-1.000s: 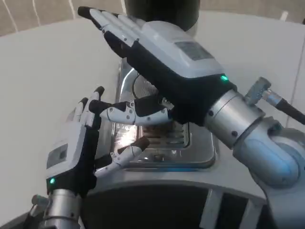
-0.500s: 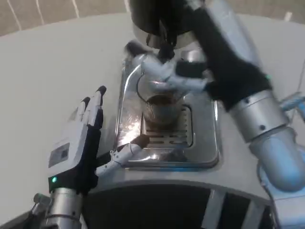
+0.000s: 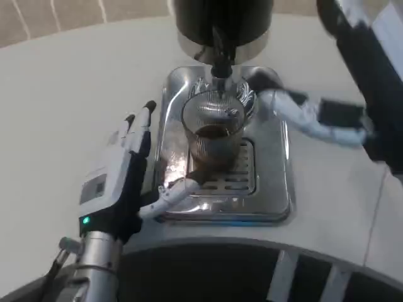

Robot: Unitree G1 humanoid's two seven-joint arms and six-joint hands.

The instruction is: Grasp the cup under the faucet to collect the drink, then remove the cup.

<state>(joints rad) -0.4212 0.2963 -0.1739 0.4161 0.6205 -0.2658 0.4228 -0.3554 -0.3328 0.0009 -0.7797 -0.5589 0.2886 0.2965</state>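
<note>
In the head view, a ribbed clear cup [image 3: 213,133] is seen standing upright on the steel tray [image 3: 271,195], directly under the dark faucet [image 3: 220,60] at the far side. A brown drink is held in its lower half, so some liquid is judged to be collected already. The tray rests on the white desk [image 3: 63,94].

The left hand [image 3: 123,179] is placed at the left of the tray, near side, with its fingers [image 3: 140,129] spread and pointing away; nothing is held. Its thumb reaches toward the cup's base, just beside it; whether contact is made cannot be told.

The right hand [image 3: 315,113] is seen blurred at the right of the cup, apart from it, with white fingers pointing left toward the rim. Nothing is seen in it, and its fingers are fully spread.

The cup is judged to be stiff, probably glass or hard plastic, breakable, and light with a modest added weight of liquid. The ribbed wall should offer some purchase, though wetness could make it slippery. A hold around the middle of the wall, below the rim, is advised, with the cup kept upright so that nothing is spilled.
</note>
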